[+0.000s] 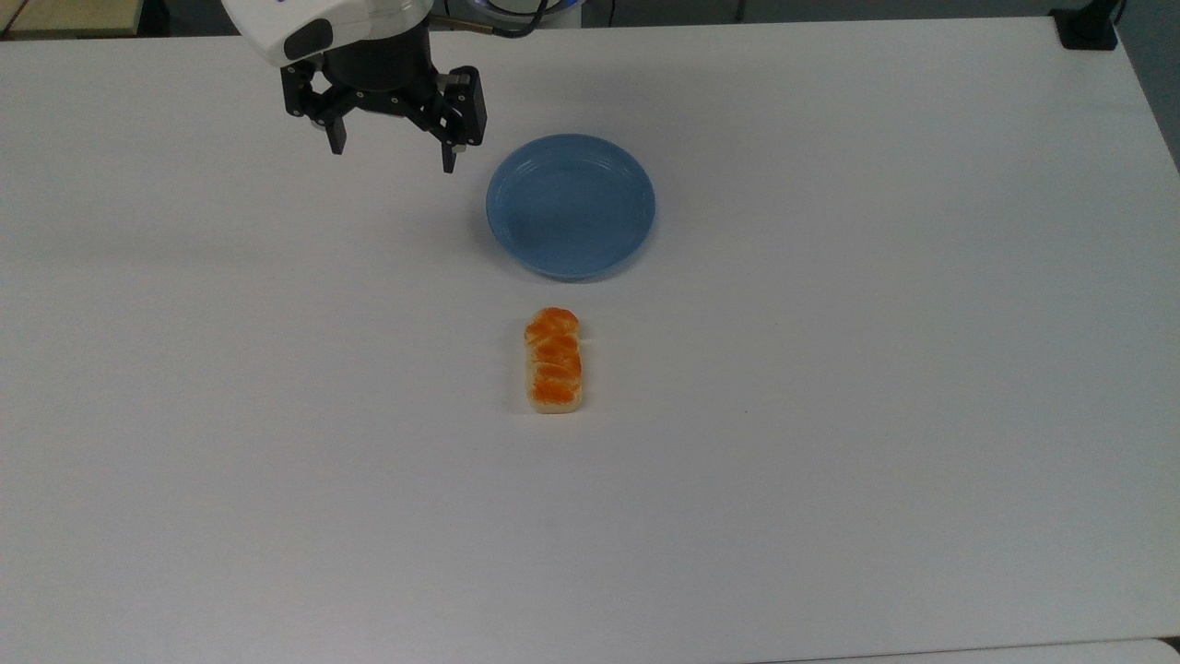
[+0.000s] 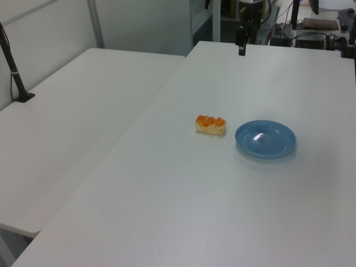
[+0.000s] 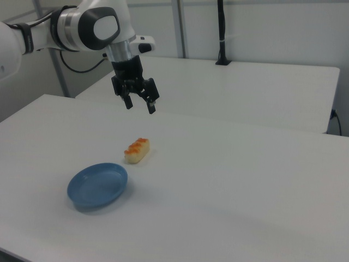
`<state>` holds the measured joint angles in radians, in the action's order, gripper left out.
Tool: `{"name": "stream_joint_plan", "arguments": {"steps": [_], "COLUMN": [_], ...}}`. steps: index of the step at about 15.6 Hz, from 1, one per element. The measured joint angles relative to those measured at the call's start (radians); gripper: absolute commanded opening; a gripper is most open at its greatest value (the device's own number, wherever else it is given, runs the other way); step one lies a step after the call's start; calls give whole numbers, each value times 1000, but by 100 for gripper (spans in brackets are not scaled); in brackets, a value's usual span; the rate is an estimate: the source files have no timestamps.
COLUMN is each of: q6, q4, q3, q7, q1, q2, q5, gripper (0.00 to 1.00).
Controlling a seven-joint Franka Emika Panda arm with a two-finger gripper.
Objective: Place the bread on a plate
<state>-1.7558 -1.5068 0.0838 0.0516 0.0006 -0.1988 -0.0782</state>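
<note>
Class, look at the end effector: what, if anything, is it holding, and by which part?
Nothing is held. The end effector hangs open above the table, and the bread lies on the table apart from the plate.

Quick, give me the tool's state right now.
Tool: open, holding nothing, up off the table; bread lies untouched.

1 bread (image 1: 553, 361) at frame centre, 1 plate (image 1: 571, 205) just above it, 1 tool (image 1: 394, 157) upper left, and 2 white benches (image 2: 233, 183) in the left view.
</note>
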Motion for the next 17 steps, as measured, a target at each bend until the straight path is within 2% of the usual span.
{"name": "stream_joint_plan", "arguments": {"steps": [12,15,17], "q6": [0,-1,-62], "q4": [0,-11,-14], "q3": [-16,-20,-21], "q7": [-3,-6,-3], "q1": [20,75,113], "q2": [-5,-56,-135], "q5": [0,-23,-23], "gripper": [100,100,100]}}
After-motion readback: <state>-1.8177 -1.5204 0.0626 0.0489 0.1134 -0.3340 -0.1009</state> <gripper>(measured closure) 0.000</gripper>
